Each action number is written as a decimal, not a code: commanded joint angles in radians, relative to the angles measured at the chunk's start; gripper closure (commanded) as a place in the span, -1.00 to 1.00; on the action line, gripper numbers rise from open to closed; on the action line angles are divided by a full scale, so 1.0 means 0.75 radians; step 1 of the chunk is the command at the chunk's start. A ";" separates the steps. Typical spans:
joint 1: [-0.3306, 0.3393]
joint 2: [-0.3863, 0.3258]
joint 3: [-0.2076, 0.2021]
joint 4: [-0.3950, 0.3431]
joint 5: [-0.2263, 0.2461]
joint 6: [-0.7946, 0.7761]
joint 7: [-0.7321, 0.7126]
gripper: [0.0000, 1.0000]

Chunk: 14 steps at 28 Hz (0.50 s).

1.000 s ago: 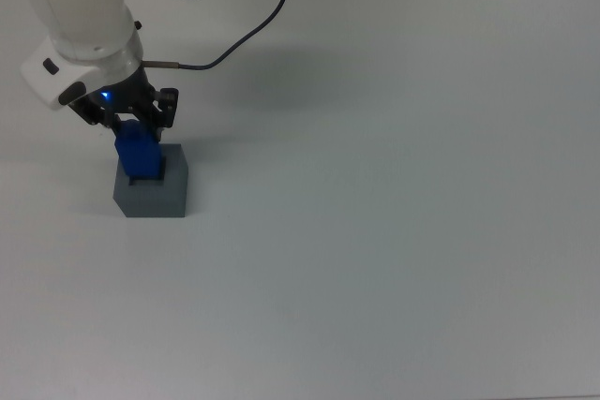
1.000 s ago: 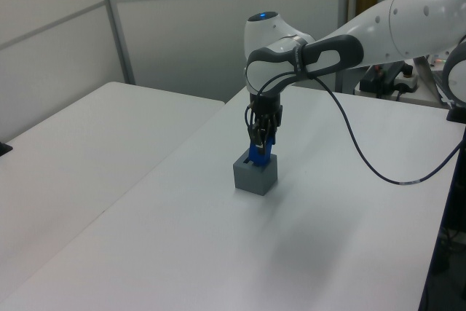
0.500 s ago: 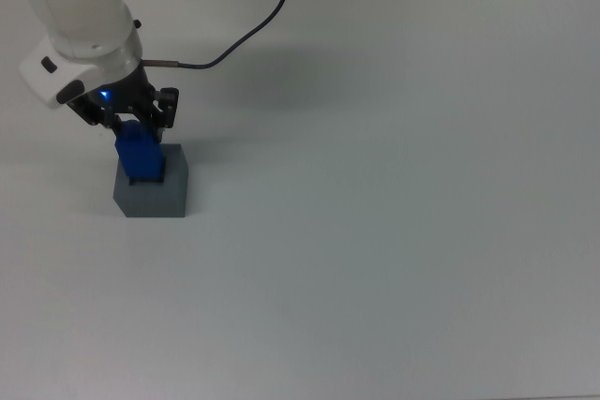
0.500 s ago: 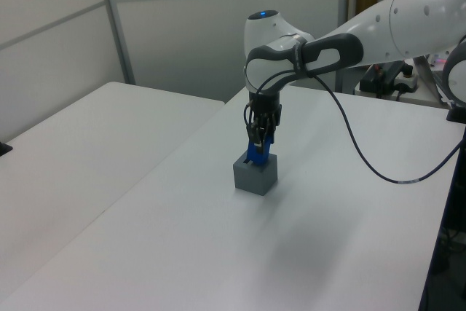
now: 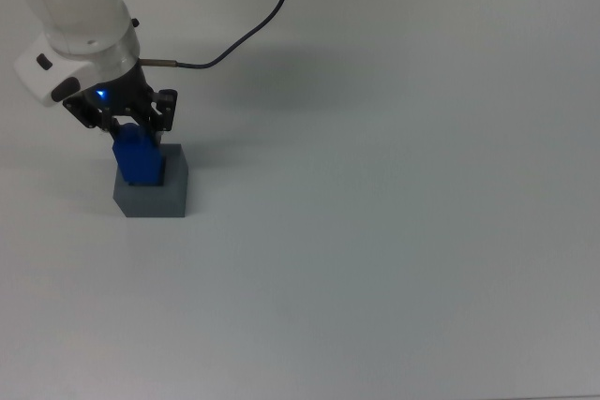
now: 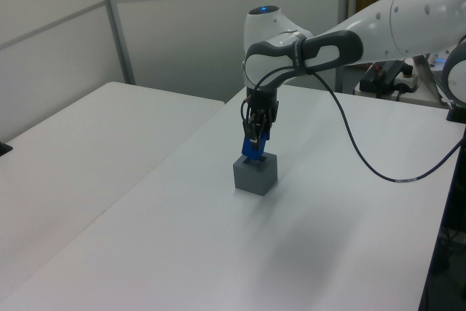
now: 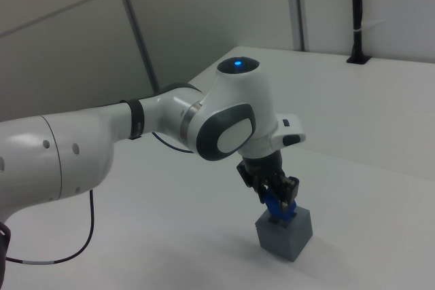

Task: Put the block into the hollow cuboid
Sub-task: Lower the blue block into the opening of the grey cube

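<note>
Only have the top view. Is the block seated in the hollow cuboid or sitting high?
Observer: Sitting high. In the left view most of the block stands above the rim of the hollow cuboid, and only its lower end meets the opening.
Operator: Claw on it?
Observer: Yes. The right view shows the claw from the side, shut on the block's upper part, just above the cuboid's top.
Operator: Cable anywhere near the cuboid?
Observer: No. In the left view the cable sags low over the table on the left view's right, apart from the cuboid.
</note>
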 commanded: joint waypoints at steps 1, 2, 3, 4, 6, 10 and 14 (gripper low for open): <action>-0.001 0.001 0.001 -0.011 0.015 0.019 -0.013 1.00; -0.001 0.003 0.001 -0.015 0.012 0.019 -0.013 1.00; -0.001 0.003 0.001 -0.031 0.010 0.019 -0.013 1.00; -0.001 0.003 0.001 -0.037 0.008 0.019 -0.013 1.00; -0.001 0.005 0.001 -0.045 0.008 0.019 -0.015 1.00; -0.001 0.007 0.001 -0.066 0.002 0.019 -0.013 1.00; -0.001 0.012 0.001 -0.068 0.002 0.019 -0.013 0.91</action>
